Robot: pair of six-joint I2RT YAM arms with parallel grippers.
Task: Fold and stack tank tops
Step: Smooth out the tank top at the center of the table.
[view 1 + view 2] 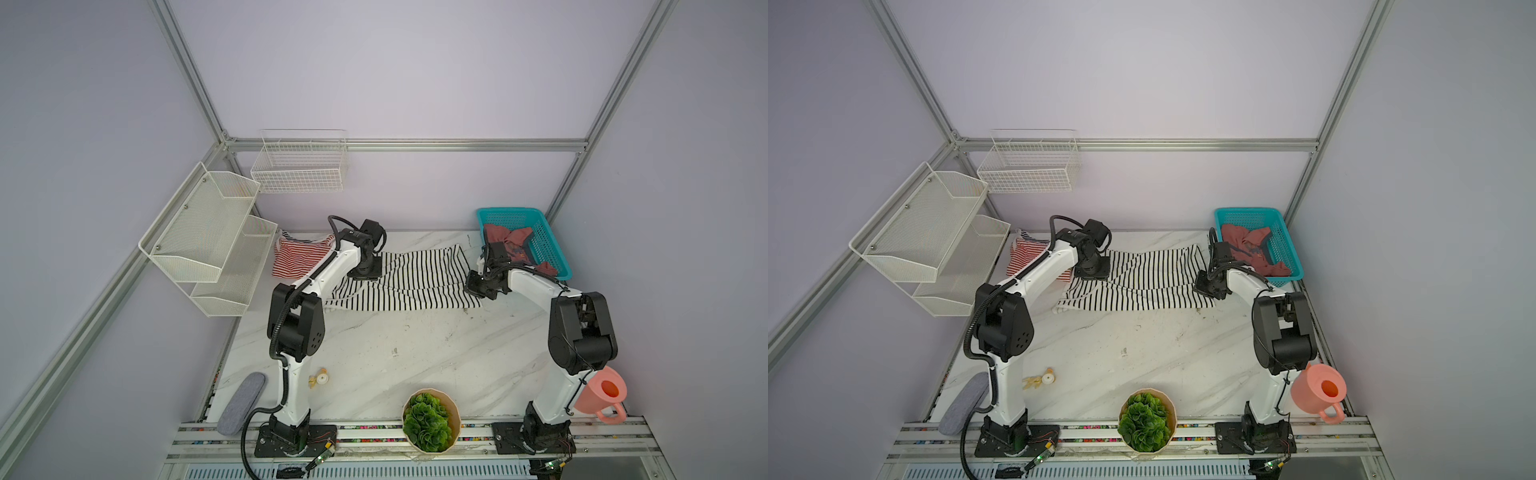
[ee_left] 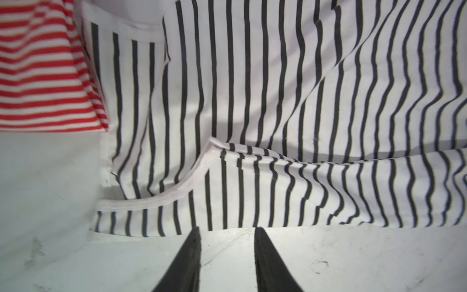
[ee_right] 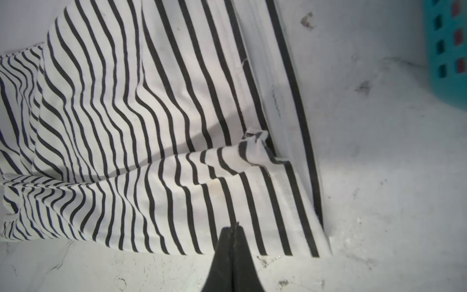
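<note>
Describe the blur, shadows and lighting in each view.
Left wrist view: red-and-white striped tank top soft at the edge, shadow under the folded flap of the black-and-white striped tank top. Right wrist view: teal basket blurred. Both top views: even, soft light.

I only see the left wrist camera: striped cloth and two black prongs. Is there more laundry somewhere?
Observer: Yes, a dusty-red top lies crumpled in a teal basket at the far right corner.
Visitor: What is the other arm doing?
Observer: The right end effector is shut at the edge of the black-and-white striped top nearest that basket.
Visitor: Anything else around?
Observer: A potted green plant stands at the near edge of the table.
</note>
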